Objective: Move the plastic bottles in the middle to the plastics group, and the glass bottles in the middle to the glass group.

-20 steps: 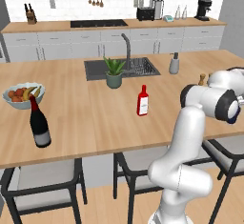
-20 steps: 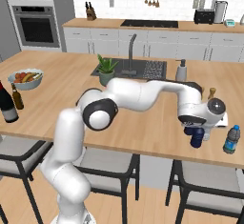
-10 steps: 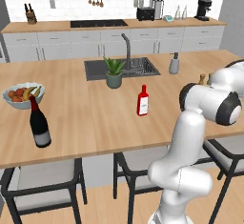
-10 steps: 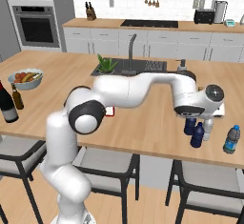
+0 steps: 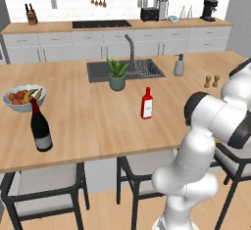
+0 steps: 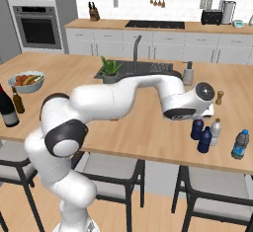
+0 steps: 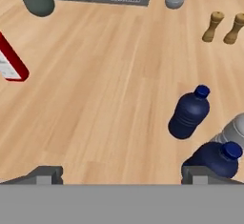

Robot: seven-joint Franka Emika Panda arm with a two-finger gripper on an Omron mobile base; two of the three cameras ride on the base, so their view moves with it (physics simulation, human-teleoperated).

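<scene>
Hand view shows my pincer (image 7: 119, 175) spread wide and empty above two navy plastic bottles (image 7: 189, 113) standing beside the pale grey bottle (image 7: 233, 130), while the slim red glass bottle (image 5: 146, 103) remains mid-bench, unmoved.

Two plastic bottles (image 6: 201, 133) stand just beside the plastics group (image 6: 215, 131); the glass bottle (image 5: 146, 103) stands mid-counter.

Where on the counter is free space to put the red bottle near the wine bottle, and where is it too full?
Bare wood lies between the wine bottle and the red bottle, in front of the sink. It is crowded behind the wine bottle, by the fruit bowl, and at the right end around the two blue bottles and grey bottle.
</scene>
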